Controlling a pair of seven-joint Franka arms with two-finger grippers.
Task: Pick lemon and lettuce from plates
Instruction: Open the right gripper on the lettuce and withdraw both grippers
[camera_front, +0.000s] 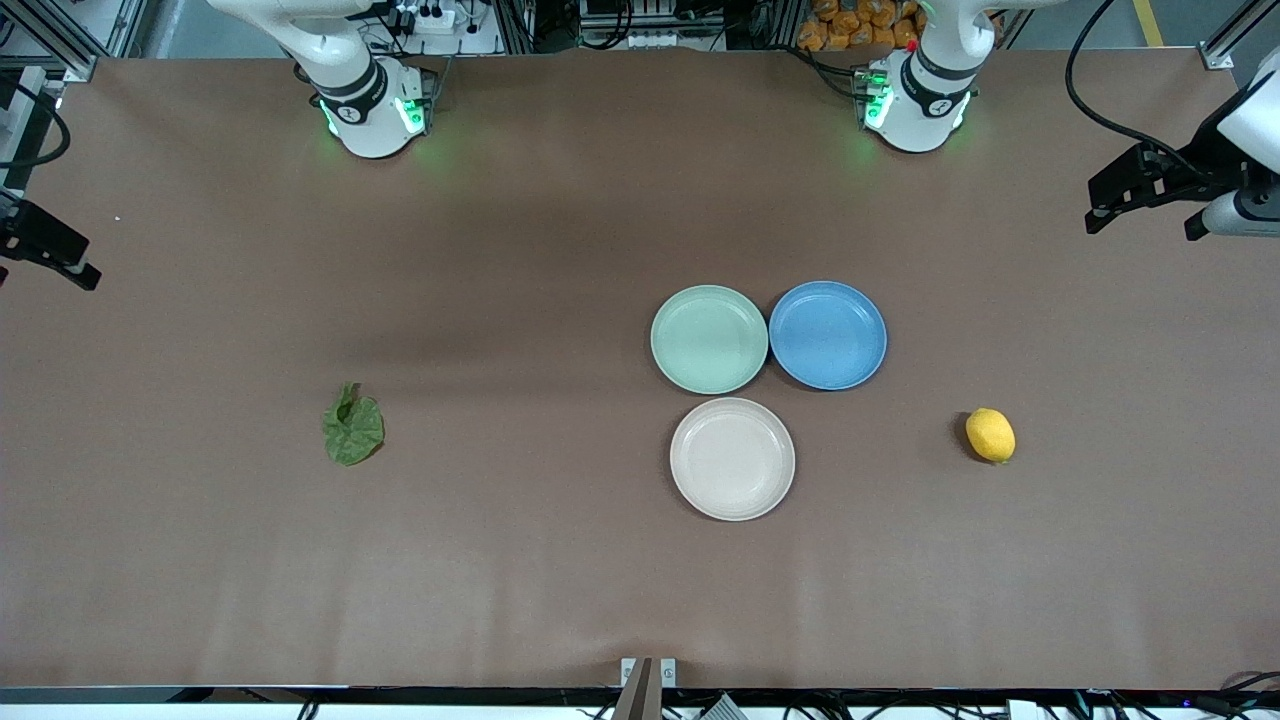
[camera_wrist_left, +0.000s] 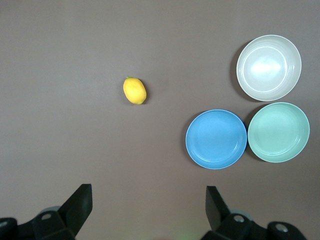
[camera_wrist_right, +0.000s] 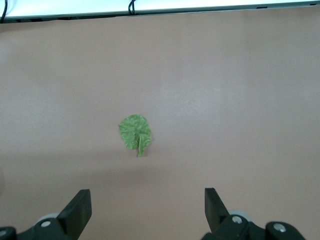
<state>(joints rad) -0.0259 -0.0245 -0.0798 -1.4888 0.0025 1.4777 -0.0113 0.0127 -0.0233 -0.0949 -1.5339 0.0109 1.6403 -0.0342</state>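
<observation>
The lemon (camera_front: 990, 435) lies on the bare brown table toward the left arm's end, apart from the plates; it also shows in the left wrist view (camera_wrist_left: 134, 90). The lettuce (camera_front: 353, 428) lies on the bare table toward the right arm's end and shows in the right wrist view (camera_wrist_right: 135, 134). The mint green plate (camera_front: 709, 339) and the beige plate (camera_front: 732, 458) are empty. My left gripper (camera_wrist_left: 148, 205) is open and empty, high over the table's left-arm end (camera_front: 1140, 215). My right gripper (camera_wrist_right: 147, 205) is open and empty, high over the right-arm end (camera_front: 45, 260).
An empty blue plate (camera_front: 827, 334) touches the mint plate on the side toward the left arm's end. The beige plate sits nearer the front camera than both. The three plates also show in the left wrist view, blue (camera_wrist_left: 216, 138) nearest the lemon.
</observation>
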